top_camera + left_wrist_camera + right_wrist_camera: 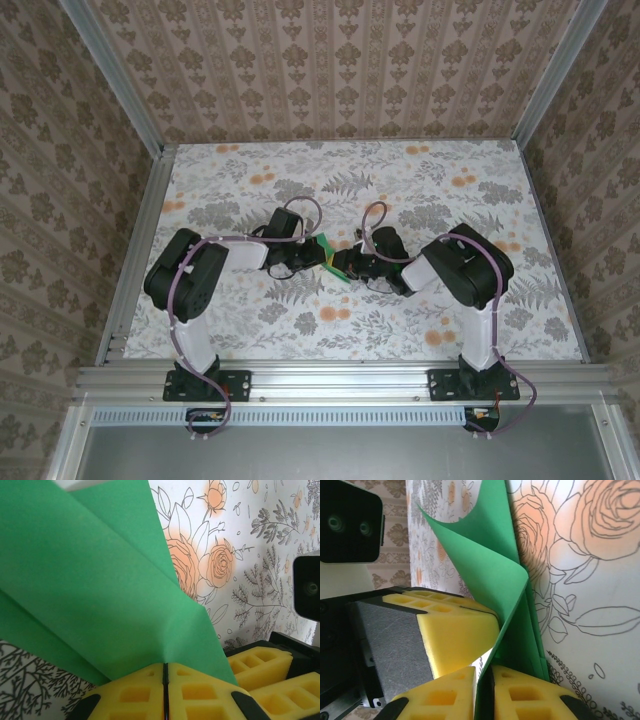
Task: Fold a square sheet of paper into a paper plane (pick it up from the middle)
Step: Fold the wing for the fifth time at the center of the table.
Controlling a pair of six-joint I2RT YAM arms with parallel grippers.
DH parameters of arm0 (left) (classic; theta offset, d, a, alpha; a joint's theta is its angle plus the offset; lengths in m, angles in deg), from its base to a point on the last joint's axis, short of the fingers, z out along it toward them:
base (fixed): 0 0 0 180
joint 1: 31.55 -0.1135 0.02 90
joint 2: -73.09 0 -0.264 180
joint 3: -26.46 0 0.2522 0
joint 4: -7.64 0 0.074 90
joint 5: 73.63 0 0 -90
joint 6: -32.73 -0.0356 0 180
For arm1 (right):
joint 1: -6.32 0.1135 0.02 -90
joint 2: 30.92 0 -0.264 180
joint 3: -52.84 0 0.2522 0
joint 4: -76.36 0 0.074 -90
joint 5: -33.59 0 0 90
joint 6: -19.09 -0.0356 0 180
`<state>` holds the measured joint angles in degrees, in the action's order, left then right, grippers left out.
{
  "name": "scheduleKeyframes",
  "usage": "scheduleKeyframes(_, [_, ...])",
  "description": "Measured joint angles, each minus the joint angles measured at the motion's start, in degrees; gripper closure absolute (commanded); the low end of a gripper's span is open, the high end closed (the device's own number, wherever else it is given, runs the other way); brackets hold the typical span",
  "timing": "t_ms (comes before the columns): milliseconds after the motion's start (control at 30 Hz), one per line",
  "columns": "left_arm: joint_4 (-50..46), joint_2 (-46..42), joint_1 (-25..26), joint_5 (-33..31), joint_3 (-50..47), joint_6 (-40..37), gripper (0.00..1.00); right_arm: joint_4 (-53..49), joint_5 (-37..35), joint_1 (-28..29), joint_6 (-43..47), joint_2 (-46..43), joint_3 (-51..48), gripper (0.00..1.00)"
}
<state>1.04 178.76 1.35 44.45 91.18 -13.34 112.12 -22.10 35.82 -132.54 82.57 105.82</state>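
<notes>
Both grippers held the green paper plane (328, 247) at the middle of the table (400, 170).
The left gripper (165, 672) had its yellow pads pressed flat together, pinching a creased edge of the plane, whose folded layers fanned away over the table's flowered top. The right gripper (484, 680) stood all but closed, with the plane's lower edge caught between its pads and only a thin dark slit beside the paper.
</notes>
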Motion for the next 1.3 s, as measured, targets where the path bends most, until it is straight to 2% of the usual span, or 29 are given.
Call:
scheduleKeyframes(400, [1.7,0.9,-0.52,1.77,-0.35,1.53,0.9,-16.72,-0.44,-0.42,6.69,-5.77,2.08,0.72])
scheduleKeyframes(567, [1.92,1.11,-0.81,2.58,-0.35,1.92,0.9,-23.69,-0.98,-0.44,9.66,-7.45,3.34,0.72])
scheduleKeyframes(1033, [1.88,1.4,-1.07,3.34,-0.17,2.14,0.9,-30.53,-1.27,-0.61,12.72,-8.09,4.35,0.89])
scheduleKeyframes(1200, [1.81,1.53,-1.11,3.63,-0.04,2.19,0.9,-32.09,-1.92,-0.59,13.57,-8.07,4.83,0.92])
scheduleKeyframes(1300, [1.44,1.53,-1.11,3.65,0.15,2.16,0.89,-33.09,-2.29,-0.59,13.99,-8.07,5.18,0.9])
